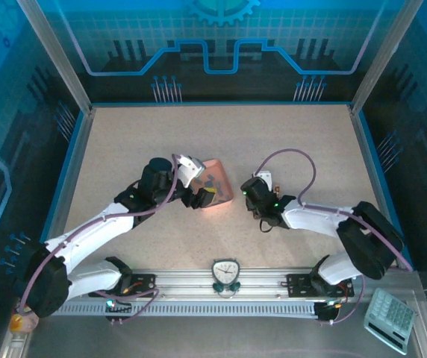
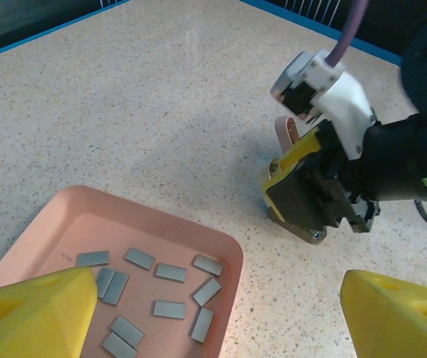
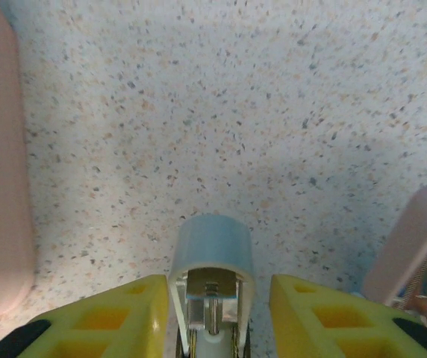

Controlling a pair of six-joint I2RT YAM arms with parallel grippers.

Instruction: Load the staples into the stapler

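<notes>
Several small dark grey strips of staples (image 2: 170, 272) lie loose in a pink tray (image 2: 146, 224). My left gripper (image 2: 221, 313) hovers over the tray's near corner, wide open and holding nothing. A small pale blue stapler (image 3: 212, 250) lies on the table, its metal channel facing the right wrist camera. My right gripper (image 3: 217, 292) straddles it with the jaws parted; the left finger (image 3: 135, 306) sits close against the stapler, and a gap shows at the right finger (image 3: 310, 306). From above, the left gripper (image 1: 206, 195) is at the tray (image 1: 217, 179) and the right gripper (image 1: 260, 203) is just right of it.
A pink stapler (image 3: 422, 246), opened with its spring showing, stands just right of the right gripper, and its pink end (image 2: 284, 134) rises behind that gripper. Speckled tabletop (image 1: 161, 142) stretches to the blue-edged walls. A white keypad-like object (image 1: 390, 317) lies off the table at the front right.
</notes>
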